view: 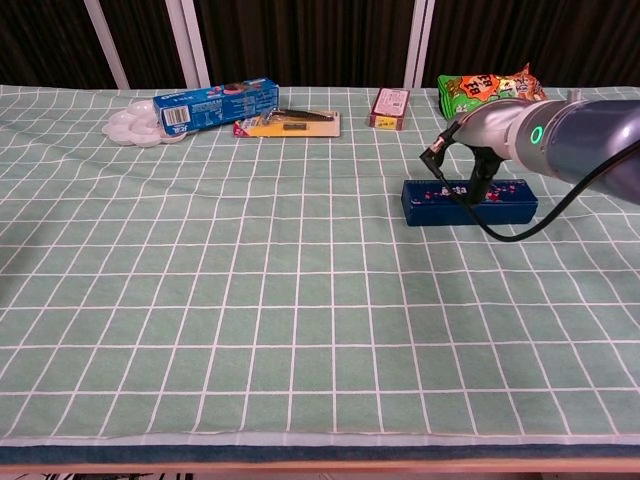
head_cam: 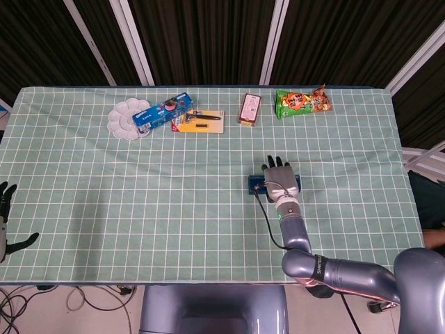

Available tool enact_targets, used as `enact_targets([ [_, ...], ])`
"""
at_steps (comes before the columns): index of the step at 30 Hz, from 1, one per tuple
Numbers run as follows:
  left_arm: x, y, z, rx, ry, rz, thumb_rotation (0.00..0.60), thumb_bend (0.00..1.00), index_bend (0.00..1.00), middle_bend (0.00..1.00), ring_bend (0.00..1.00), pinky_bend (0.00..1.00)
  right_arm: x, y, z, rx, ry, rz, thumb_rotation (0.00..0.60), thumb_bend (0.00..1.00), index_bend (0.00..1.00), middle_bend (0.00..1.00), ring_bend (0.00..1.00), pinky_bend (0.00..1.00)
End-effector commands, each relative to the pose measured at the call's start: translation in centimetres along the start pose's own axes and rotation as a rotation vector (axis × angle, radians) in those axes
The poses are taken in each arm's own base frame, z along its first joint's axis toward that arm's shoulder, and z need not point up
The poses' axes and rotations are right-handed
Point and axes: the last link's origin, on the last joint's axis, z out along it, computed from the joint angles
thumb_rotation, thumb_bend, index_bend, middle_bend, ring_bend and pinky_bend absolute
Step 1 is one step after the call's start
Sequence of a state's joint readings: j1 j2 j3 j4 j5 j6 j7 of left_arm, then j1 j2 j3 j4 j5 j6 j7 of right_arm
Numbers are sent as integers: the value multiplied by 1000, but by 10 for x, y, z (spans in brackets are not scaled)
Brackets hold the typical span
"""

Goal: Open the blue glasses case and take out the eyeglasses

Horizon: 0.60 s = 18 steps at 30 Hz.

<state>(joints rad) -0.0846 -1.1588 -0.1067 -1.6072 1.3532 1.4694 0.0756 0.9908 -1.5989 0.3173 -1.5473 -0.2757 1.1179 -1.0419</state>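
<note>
The blue glasses case point(head_cam: 256, 184) point(view: 468, 201) lies shut and flat on the green checked cloth, right of the table's middle. My right hand point(head_cam: 277, 175) point(view: 484, 166) lies over the case from the near side, its dark fingers spread and reaching past the far edge, touching the lid without gripping it. In the chest view the fingers come down onto the case. The hand covers most of the lid in the head view. My left hand point(head_cam: 5, 209) hangs off the table's left edge, fingers apart, holding nothing. No eyeglasses show.
Along the far edge lie a white paint palette point(head_cam: 125, 118), a blue box point(head_cam: 161, 111), a carded tool pack point(head_cam: 200, 122), a small brown box point(head_cam: 249, 108) and snack bags point(head_cam: 302, 101). A black cable point(view: 480, 215) loops from my right wrist in front of the case.
</note>
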Motion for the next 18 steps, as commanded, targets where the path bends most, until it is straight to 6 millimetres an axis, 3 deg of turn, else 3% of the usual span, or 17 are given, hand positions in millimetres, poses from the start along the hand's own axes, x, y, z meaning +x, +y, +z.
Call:
enact_targets([
  [1,0,0,0,1,0,-1,600,4,0,0,0,0,-2,-1,0,0,-6,0,600,469,224,0,0,200],
  [18,1,-1,1,4,1,-8,600,4,0,0,0,0,-11,-4,1,-6,-23,-31,600,499,224,0,0,200],
])
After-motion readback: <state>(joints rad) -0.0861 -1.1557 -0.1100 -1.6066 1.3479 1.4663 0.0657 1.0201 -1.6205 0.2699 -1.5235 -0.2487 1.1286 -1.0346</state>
